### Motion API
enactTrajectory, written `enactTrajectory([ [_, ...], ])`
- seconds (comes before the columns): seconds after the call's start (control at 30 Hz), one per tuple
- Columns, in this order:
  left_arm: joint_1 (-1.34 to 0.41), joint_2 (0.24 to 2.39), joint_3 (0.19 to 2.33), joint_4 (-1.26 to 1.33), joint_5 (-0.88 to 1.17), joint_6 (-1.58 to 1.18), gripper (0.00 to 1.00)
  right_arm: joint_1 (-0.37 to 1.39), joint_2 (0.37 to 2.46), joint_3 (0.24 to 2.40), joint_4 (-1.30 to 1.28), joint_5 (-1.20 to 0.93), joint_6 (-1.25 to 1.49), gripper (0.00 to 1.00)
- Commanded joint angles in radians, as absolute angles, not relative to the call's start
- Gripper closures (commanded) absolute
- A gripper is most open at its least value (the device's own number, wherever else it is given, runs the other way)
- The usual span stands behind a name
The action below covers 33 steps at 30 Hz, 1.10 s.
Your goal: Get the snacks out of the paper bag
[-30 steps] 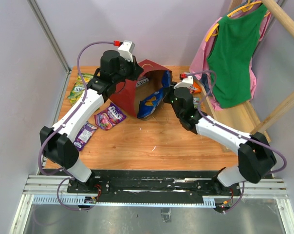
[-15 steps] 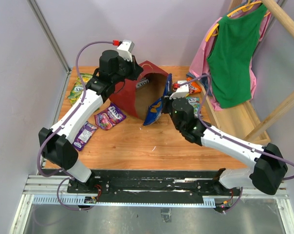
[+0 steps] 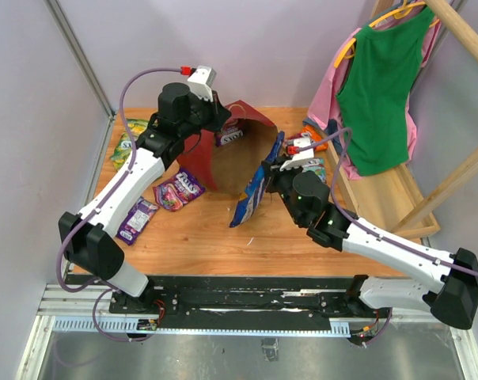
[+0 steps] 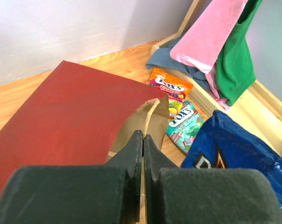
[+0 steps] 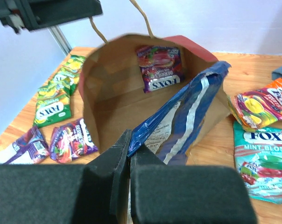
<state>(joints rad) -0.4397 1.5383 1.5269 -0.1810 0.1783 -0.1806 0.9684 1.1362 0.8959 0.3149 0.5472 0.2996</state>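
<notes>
The red paper bag (image 3: 206,154) lies on its side, its brown mouth facing the right arm. My left gripper (image 3: 218,111) is shut on its beige handle (image 4: 150,112) and holds the top edge up; the red side (image 4: 71,112) fills the left wrist view. My right gripper (image 3: 272,164) is shut on a corner of the blue chip bag (image 3: 251,194), which hangs outside the mouth, also seen in the right wrist view (image 5: 187,116). A purple packet (image 5: 158,67) lies inside the bag at the back.
Green-yellow packets (image 3: 127,142) and purple packets (image 3: 178,190) lie left of the bag. An orange-red packet (image 5: 260,102) and a teal-white packet (image 5: 264,163) lie to its right. A green top (image 3: 381,87) and pink garment hang at far right over a wooden ledge (image 3: 381,194).
My right gripper has drawn back toward the near edge, pulling the blue chip bag out of the bag's mouth. My left gripper has held on to the handle.
</notes>
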Motion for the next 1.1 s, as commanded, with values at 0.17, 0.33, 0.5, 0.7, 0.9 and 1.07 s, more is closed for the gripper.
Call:
enactTrajectory([
  [0.17,-0.435,1.482,1.517,-0.131,0.195,-0.179,0.99,1.028,1.078,0.843,0.289,0.605,0.291,0.99],
  [0.33,-0.436,1.499,1.514,-0.13,0.203,-0.179,1.0,1.042,1.053,0.803,0.27,0.65,0.271,0.99],
  [0.5,-0.437,1.504,1.515,-0.136,0.195,-0.179,1.0,1.042,1.006,0.758,0.203,0.705,0.294,0.99],
  [0.7,-0.437,1.504,1.512,-0.121,0.203,-0.191,1.0,1.042,0.946,0.731,0.073,0.79,0.305,0.99],
  [0.9,-0.437,1.516,1.502,-0.11,0.217,-0.196,0.99,0.983,0.891,0.66,-0.168,0.859,0.563,0.99],
  [1.07,-0.444,1.516,1.5,-0.106,0.217,-0.19,0.99,0.973,0.873,0.643,-0.389,0.868,0.731,0.99],
])
